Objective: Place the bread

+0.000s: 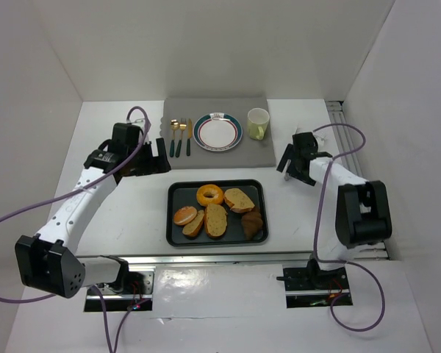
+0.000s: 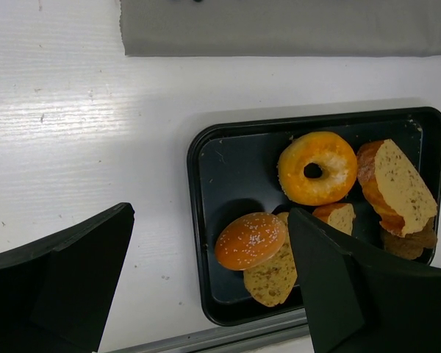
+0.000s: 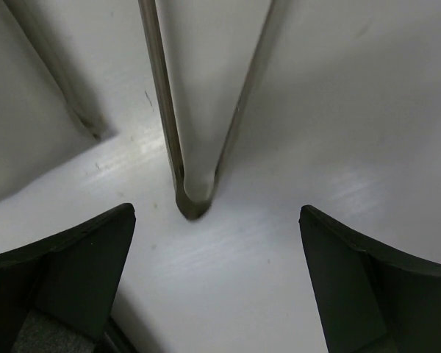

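Note:
A black tray (image 1: 174,198) sits mid-table with several breads: a ring-shaped bagel (image 1: 209,195), a sesame bun (image 1: 184,215), bread slices (image 1: 216,219) and a dark pastry (image 1: 253,223). A white plate (image 1: 217,132) lies on a grey mat (image 1: 261,151) behind the tray. My left gripper (image 1: 164,156) is open and empty, above the table left of the tray's far corner. In its wrist view the gripper (image 2: 209,220) frames the bun (image 2: 250,240), with the bagel (image 2: 317,167) beyond. My right gripper (image 1: 285,168) is open and empty, right of the tray; in its wrist view it (image 3: 217,213) hangs over metal tongs on the table.
A pale yellow cup (image 1: 258,123) stands on the mat right of the plate. Gold and green cutlery (image 1: 179,136) lies left of the plate. White enclosure walls surround the table, and a metal rail (image 1: 206,257) runs along the near edge.

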### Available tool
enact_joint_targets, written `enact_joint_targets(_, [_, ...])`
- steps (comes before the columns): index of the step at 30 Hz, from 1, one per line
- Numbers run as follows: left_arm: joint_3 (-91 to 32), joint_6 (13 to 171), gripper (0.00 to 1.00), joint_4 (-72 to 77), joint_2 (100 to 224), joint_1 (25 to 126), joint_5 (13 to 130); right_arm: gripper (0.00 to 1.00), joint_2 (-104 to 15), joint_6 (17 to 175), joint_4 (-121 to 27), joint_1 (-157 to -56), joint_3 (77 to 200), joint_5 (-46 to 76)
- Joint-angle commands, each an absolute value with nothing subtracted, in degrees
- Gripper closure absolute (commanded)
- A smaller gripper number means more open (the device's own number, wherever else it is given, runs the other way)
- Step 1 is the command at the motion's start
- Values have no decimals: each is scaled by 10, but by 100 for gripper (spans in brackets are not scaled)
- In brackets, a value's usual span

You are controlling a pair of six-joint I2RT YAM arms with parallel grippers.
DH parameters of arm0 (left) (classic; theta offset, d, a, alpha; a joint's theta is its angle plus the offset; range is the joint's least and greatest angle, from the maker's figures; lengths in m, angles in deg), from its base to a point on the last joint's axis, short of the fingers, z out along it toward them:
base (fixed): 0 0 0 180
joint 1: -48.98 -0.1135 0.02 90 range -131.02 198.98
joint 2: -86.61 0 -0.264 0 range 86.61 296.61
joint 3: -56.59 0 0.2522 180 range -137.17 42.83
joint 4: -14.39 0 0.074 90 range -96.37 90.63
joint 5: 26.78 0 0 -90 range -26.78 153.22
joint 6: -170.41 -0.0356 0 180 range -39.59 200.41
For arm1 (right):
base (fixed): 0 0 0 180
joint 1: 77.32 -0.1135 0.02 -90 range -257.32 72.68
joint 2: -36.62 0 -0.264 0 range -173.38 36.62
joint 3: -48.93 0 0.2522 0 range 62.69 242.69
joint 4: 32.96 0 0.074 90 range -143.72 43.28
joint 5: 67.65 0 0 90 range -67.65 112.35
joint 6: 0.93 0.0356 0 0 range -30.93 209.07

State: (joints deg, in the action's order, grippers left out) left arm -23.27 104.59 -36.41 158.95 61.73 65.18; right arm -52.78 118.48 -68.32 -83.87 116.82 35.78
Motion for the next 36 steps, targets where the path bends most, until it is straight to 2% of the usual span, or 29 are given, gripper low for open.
enact_joint_targets(1, [-243, 1043, 0, -345, 1595, 614, 667, 0, -591, 1163, -614, -826, 1227, 369])
enact_joint_targets(9, [-243, 1043, 0, -345, 1600, 614, 667, 3, -740, 1157, -608, -821, 1334, 423])
enact_joint_targets(14, [-243, 1043, 0, -345, 1605, 614, 667, 22, -776, 1157, -599, -815, 1364, 441])
enact_joint_targets(17, [-243, 1043, 0, -345, 1605, 614, 673, 27, -782, 1157, -590, -807, 1364, 441])
enact_joint_targets(19, [-243, 1043, 0, -345, 1605, 614, 673, 38, -787, 1157, -590, -807, 1364, 441])
enact_joint_targets(21, [-243, 1043, 0, -345, 1605, 614, 680, 44, -767, 1147, -582, -807, 1359, 441])
enact_joint_targets(22, [-243, 1043, 0, -345, 1605, 614, 680, 55, -758, 1146, -581, -807, 1354, 441])
enact_joint_targets(25, [-243, 1043, 0, -345, 1600, 614, 686, 69, -712, 1133, -590, -807, 1348, 441])
enact_joint_targets(30, [-243, 1048, 0, -345, 1595, 614, 686, 72, -609, 1126, -632, -807, 1318, 428])
enact_joint_targets(36, [-248, 1059, 0, -345, 1589, 614, 700, 71, -424, 1151, -700, -851, 1240, 306])
